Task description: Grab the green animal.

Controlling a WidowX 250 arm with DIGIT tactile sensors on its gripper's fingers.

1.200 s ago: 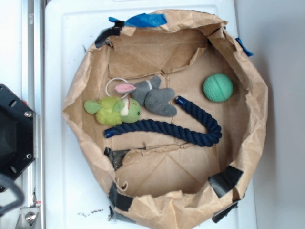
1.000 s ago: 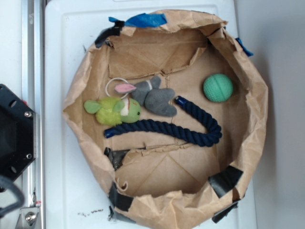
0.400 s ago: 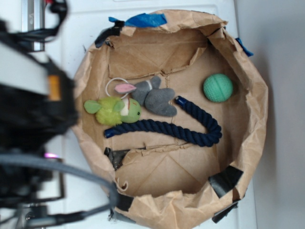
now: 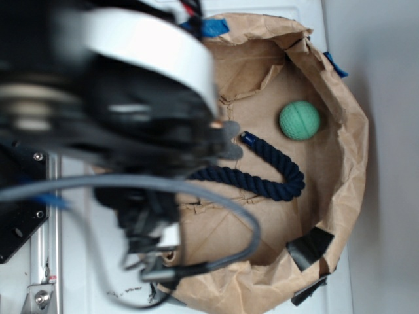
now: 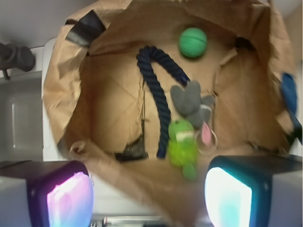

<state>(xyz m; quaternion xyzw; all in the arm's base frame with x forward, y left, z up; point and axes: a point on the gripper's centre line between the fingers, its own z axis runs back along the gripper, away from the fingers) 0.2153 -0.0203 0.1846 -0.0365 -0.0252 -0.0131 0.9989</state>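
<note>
The green animal (image 5: 183, 147) is seen lying in the brown paper bag (image 5: 118, 184) beside the grey plush (image 5: 191, 101) and dark rope (image 5: 156, 90), untouched, while the jaws are held wide apart above it.

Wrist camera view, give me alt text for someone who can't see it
A lime-green plush animal lies inside a crumpled brown paper bag, beside a dark blue rope and touching a grey plush. A teal ball sits apart at the far end. Two glowing gripper fingers frame the bottom corners, spread wide.
</note>
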